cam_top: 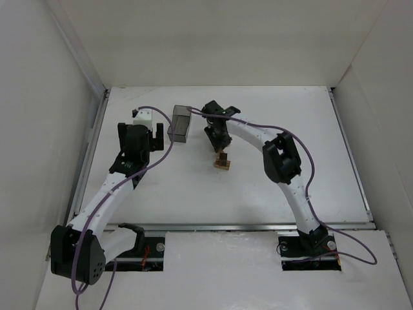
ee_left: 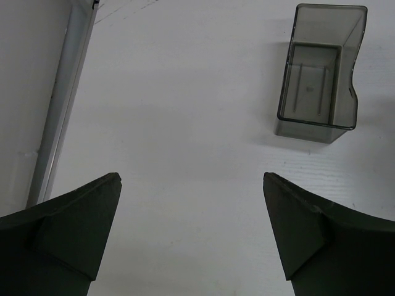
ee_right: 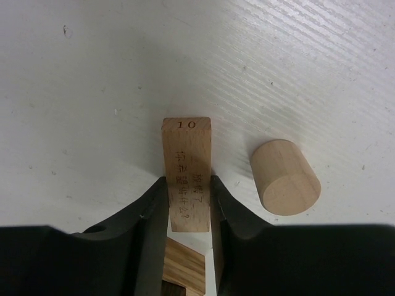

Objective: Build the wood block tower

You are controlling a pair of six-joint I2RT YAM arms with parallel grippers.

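Pointing downward, right claw [ee_right: 188,188] clamps a wooden block [ee_right: 186,151].

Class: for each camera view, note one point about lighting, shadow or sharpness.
Top external: even, soft light, faint shadows on the white table. Left wrist: the grey bin casts a soft shadow at its base; the left gripper's fingers are dark, detailless. Right wrist: the wooden block is sharp, its 10 legible.

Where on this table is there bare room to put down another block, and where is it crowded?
Free: the table right of the right arm; also the patch between the grey bin and the left rail. Crowded: around the numbered block in the right jaws, with the wooden cylinder beside it.
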